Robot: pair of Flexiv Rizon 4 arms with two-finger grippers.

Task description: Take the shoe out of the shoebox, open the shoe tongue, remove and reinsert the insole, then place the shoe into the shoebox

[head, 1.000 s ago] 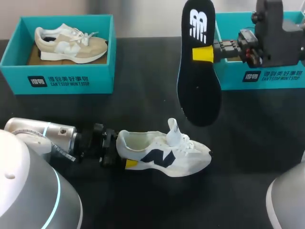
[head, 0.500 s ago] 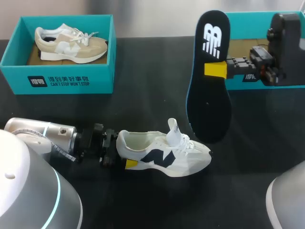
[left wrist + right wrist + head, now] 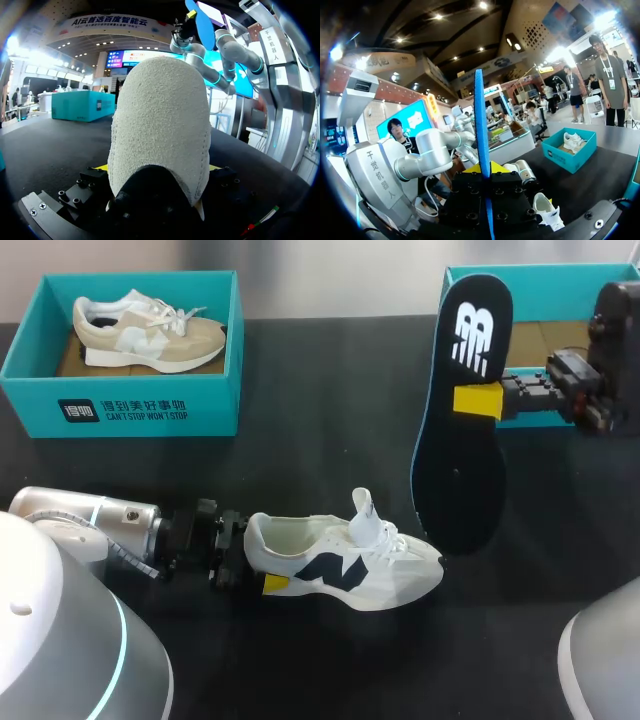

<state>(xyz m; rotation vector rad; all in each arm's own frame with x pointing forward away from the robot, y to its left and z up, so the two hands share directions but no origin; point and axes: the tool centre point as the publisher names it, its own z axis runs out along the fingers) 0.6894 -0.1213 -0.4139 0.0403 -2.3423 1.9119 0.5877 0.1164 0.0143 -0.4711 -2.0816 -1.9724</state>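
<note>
Black table point(image 3: 320, 390) fills the head view, with a teal shoebox point(image 3: 120, 405) at its 10 o'clock corner holding a beige sneaker point(image 3: 150, 332) that sits on its sole, toe toward 3 o'clock. A second teal shoebox point(image 3: 550, 278) sits at 2 o'clock, partly hidden by the right arm. Near 6 o'clock a white sneaker point(image 3: 340, 562) with a navy side logo stands on its sole, heel toward 9 o'clock and toe toward 3 o'clock, its tongue pulled up and standing free of the laces. The left gripper point(image 3: 262, 555) comes in from 9 o'clock and is clamped on the sneaker's heel; the left wrist view shows the pale heel point(image 3: 165, 130) filling the space between its fingers, a yellow sliver at each side. The right gripper point(image 3: 470, 400) reaches in from 3 o'clock and pinches a black insole point(image 3: 455, 450) with a blue edge, gripping it just below the white logo on its heel end. The insole hangs nearly upright, heel end toward 12 o'clock and toe end toward 6 o'clock, its lower tip high in the air, well above the sneaker. From the right wrist, the insole point(image 3: 481, 140) appears edge-on between the closed fingers, with the white sneaker point(image 3: 547, 210) and the far shoebox point(image 3: 570, 152) beyond.
</note>
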